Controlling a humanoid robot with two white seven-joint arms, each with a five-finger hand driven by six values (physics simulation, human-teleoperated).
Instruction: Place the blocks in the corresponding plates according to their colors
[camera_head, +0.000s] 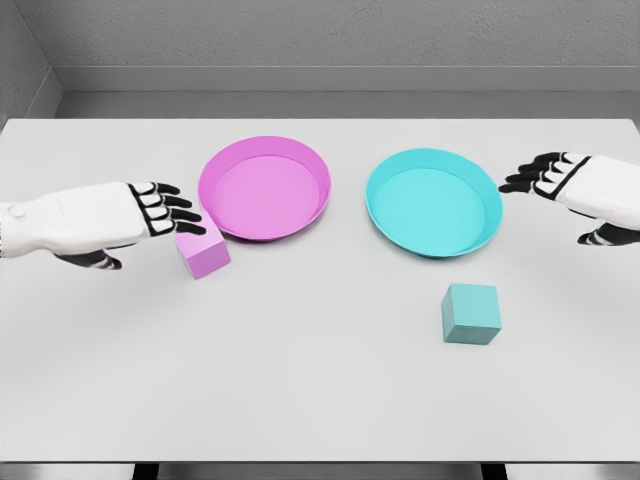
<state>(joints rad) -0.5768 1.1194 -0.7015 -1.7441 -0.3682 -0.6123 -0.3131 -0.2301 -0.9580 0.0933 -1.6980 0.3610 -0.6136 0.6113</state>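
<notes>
White arms, black-jointed white fingers

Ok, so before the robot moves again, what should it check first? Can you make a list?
1. Pink block out on the table, reachable: ok.
2. Left hand over the pink block, fingers spread: ok; touching it: cannot tell.
3. Pink plate holds nothing: ok.
4. Teal plate holds nothing: ok.
5. Teal block lying apart from both hands: ok.
6. Right hand open beside the teal plate: ok.
</notes>
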